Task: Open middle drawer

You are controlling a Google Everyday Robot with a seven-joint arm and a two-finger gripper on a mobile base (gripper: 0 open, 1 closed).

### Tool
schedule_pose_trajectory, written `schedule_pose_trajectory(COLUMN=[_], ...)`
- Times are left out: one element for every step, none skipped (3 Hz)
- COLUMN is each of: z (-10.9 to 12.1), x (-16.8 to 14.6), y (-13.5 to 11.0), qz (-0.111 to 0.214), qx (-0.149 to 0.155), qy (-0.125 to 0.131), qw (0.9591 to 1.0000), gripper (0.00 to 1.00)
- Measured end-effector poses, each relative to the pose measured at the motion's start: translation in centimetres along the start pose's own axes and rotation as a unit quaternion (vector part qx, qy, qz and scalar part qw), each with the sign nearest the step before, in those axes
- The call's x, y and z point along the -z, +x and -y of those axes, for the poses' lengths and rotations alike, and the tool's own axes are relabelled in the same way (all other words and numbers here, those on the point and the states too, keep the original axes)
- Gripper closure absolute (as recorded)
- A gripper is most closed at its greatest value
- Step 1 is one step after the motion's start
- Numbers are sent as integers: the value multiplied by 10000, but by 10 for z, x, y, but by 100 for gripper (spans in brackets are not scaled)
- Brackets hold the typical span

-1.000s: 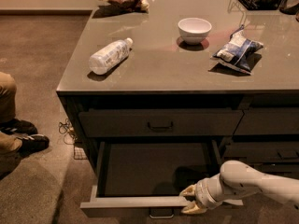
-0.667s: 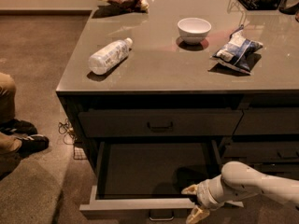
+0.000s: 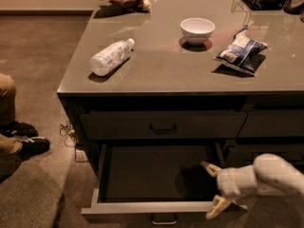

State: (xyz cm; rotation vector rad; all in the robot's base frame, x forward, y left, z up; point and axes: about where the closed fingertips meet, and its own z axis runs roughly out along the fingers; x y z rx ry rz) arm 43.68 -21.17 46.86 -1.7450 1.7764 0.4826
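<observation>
Bench point(image 3: 166, 75) fills your view, its front edge towards you. Below that edge, under the shut top drawer point(image 3: 161, 125), the middle drawer point(image 3: 142, 207) stands pulled well out, its dark box exposed. Your gripper point(image 3: 213, 188) sits at the drawer's right front corner, fingers spread apart, holding nothing. On top, a bottle point(image 3: 110, 57) lies near the left edge and a white bowl point(image 3: 197, 30) sits mid-bench.

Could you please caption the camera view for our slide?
Middle drawer stands open below the countertop; the robot's tool, fingers spread, sits at the drawer front's right end.
</observation>
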Motion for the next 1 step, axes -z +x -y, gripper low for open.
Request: schedule_pose_trajectory(z=[23], x=[48], y=[-3], qz=[210], qx=[145], qy=[457], qw=[9986], gripper=[0])
